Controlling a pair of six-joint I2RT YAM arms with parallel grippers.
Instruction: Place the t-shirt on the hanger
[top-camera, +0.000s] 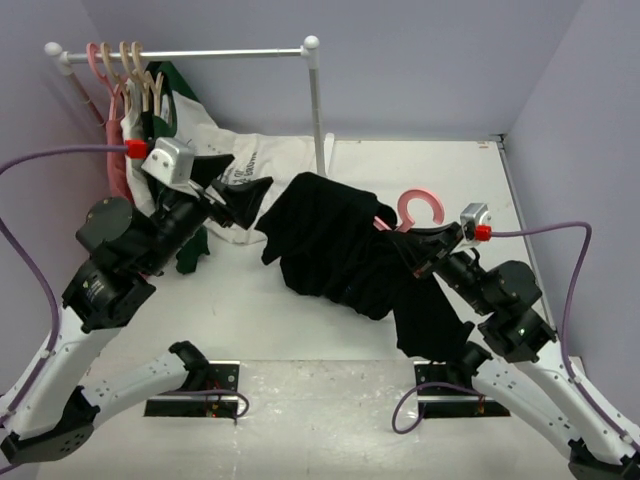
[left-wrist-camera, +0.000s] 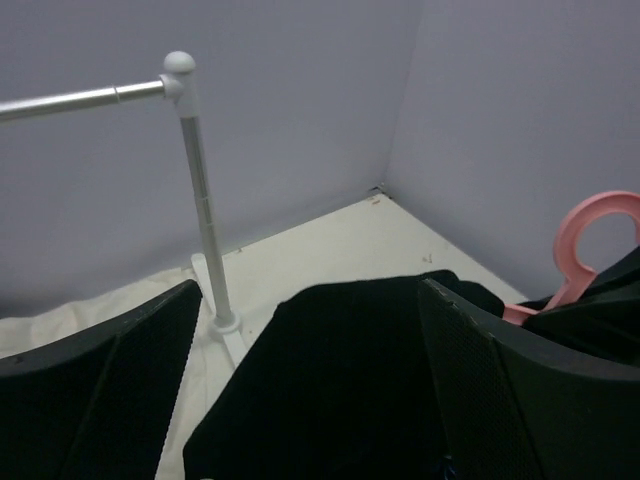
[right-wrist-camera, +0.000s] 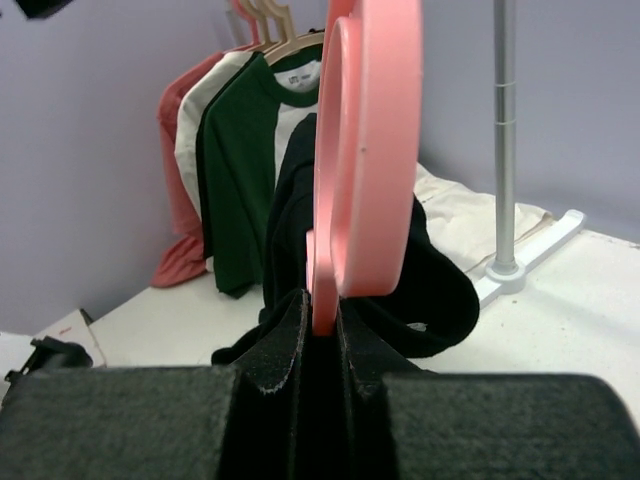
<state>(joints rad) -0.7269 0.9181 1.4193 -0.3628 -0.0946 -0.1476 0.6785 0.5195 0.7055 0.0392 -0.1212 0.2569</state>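
Note:
The black t-shirt (top-camera: 330, 245) hangs draped over the pink hanger (top-camera: 420, 208), raised above the table, with a length of it trailing down by the right arm. My right gripper (top-camera: 405, 240) is shut on the hanger just below its hook. In the right wrist view the hanger (right-wrist-camera: 365, 150) stands pinched between the pads, with the shirt (right-wrist-camera: 440, 290) behind it. My left gripper (top-camera: 245, 182) is open at the shirt's left edge. In the left wrist view its fingers (left-wrist-camera: 110, 390) stand either side of the shirt (left-wrist-camera: 340, 380) without closing, and the hook (left-wrist-camera: 590, 250) shows at right.
A white clothes rack (top-camera: 316, 100) stands at the back, its pole (left-wrist-camera: 205, 220) close beyond the left gripper. Hangers at its left end carry a dark green shirt (right-wrist-camera: 235, 170), a white one and a pink one (right-wrist-camera: 180, 200). White cloth (top-camera: 270, 160) lies by the rack's foot.

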